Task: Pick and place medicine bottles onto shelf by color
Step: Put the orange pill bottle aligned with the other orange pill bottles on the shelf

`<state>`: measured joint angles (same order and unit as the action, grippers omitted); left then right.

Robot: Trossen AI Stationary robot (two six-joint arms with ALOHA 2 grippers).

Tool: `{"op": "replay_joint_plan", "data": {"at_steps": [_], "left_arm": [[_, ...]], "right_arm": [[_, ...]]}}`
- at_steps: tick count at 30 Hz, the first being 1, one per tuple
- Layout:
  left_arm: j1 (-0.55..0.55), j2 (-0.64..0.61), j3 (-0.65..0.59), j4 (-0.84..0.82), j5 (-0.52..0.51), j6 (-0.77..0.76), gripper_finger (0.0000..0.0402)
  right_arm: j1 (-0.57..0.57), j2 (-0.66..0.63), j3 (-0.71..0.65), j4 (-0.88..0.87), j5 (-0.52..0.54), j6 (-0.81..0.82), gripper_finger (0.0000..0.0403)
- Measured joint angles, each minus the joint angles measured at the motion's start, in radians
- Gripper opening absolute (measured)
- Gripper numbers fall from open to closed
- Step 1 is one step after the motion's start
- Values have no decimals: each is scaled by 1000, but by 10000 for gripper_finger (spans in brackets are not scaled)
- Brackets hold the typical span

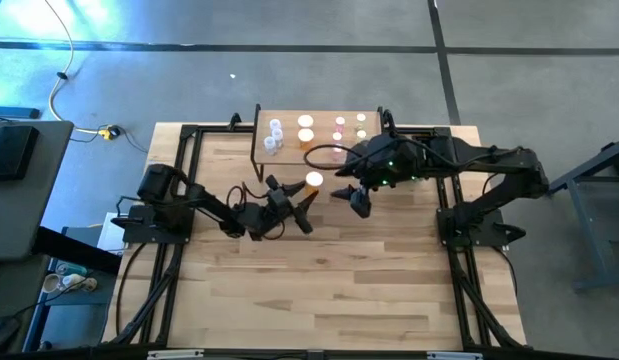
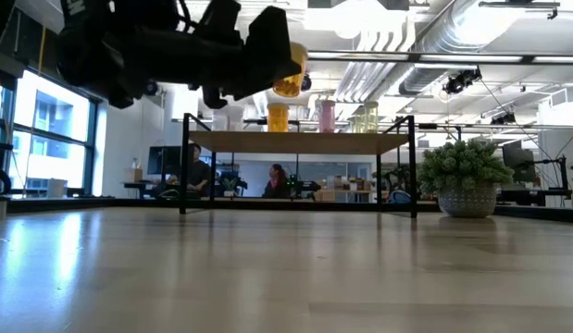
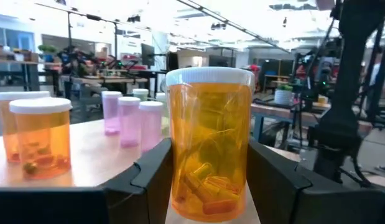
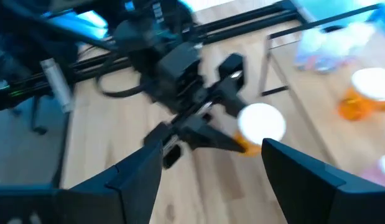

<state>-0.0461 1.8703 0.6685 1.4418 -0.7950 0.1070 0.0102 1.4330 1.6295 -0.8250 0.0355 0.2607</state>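
My left gripper (image 1: pixel 311 188) is shut on an orange medicine bottle (image 3: pixel 208 143) with a white cap, in the air just in front of the shelf (image 1: pixel 319 150). The shelf is a small wood board on black legs. On it stand clear bottles (image 1: pixel 274 135), orange ones (image 3: pixel 40 137), pink ones (image 3: pixel 127 118) and pale yellow-green ones (image 1: pixel 361 125), all on their bases. My right gripper (image 1: pixel 354 200) is open and empty, close beside the held bottle on its right and above the table. My left gripper pinches the orange bottle's body (image 3: pixel 180 168) between its two fingers, one on each side of the lower half, below the white cap (image 3: pixel 209 76). The fingers come about level from the table's left, pointing at the shelf. The bottle stands upright, lifted clear of the table at about shelf height (image 2: pixel 288 79).
A green spiky plant in a pot (image 2: pixel 467 176) stands at the table's right, near the shelf. The arms' black frames (image 1: pixel 189 160) run along both sides of the table. Bare wooden tabletop (image 1: pixel 319 290) lies in front of the shelf. People sit in the room behind (image 2: pixel 193 171).
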Motion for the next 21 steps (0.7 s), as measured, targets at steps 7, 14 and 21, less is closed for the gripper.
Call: {"op": "replay_joint_plan", "data": {"at_steps": [7, 14, 21], "left_arm": [[12, 4, 0, 105, 86, 77, 166], [5, 4, 12, 121, 116, 142, 166], [5, 3, 33, 121, 121, 192, 166]], "right_arm": [[-59, 49, 0, 36, 35, 35, 264], [-120, 116, -1, 98, -44, 94, 264], [-135, 141, -1, 113, -45, 138, 264]]}}
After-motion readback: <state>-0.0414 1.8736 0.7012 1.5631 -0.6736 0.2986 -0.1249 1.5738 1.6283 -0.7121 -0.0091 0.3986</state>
